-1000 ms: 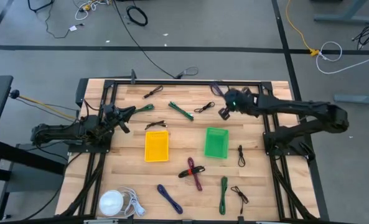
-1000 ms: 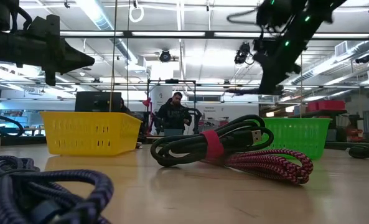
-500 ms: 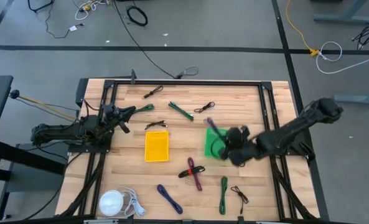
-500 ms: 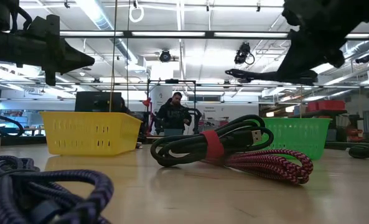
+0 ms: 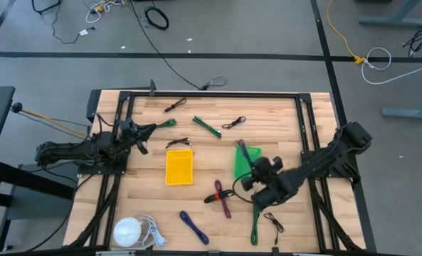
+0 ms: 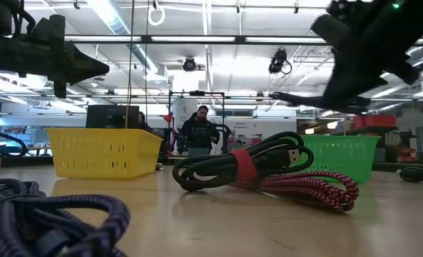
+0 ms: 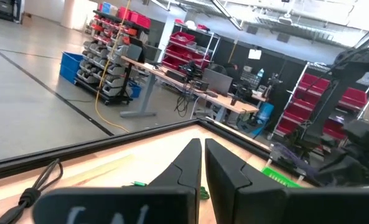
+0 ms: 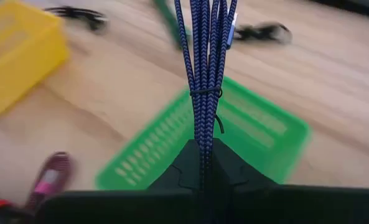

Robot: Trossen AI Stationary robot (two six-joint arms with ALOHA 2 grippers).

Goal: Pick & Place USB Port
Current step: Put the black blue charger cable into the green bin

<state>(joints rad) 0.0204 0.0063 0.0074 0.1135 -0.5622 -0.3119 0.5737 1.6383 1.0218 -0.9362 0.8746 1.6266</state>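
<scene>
Seen from above: right gripper hanging over the near edge of the green basket, fingers pinched on a bundled blue cable that sticks out over the basket toward the far side of the table. Left gripper parked near the table's left edge, beyond the yellow basket, fingers narrow and holding nothing. Red and black cables lying crossed just in front of both baskets; another blue cable and a white object near the front edge. From table height: yellow basket on the left, green basket on the right, a black cable with a red strap coiled in the foreground, a person standing far behind. From the left wrist: fingers nearly together, empty, pointing along the wooden top toward red shelves. From the right wrist: fingers clamped on the blue cable, green basket directly below, yellow basket off to one side.
</scene>
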